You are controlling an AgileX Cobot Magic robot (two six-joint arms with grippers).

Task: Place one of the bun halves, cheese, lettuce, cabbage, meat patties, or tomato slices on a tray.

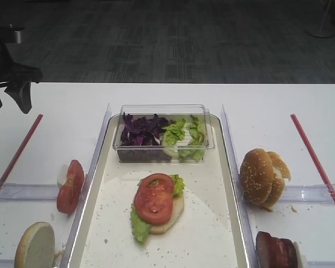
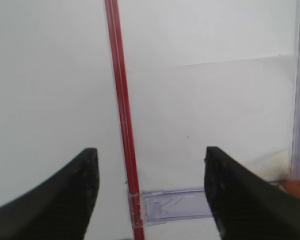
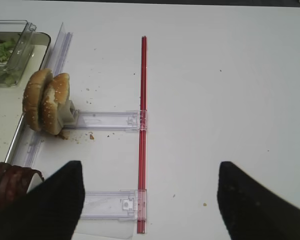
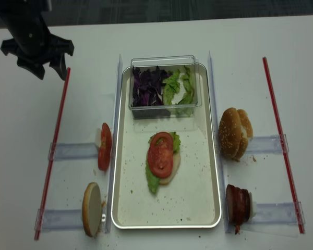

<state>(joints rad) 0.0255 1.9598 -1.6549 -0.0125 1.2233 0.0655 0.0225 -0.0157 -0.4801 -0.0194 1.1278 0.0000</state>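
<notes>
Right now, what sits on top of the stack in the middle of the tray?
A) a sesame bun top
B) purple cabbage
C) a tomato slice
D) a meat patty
C: a red tomato slice lies on top of the lettuce and the bun half on the tray; the meat patties stand off the tray to its right, and the cabbage is in the clear box.
</notes>
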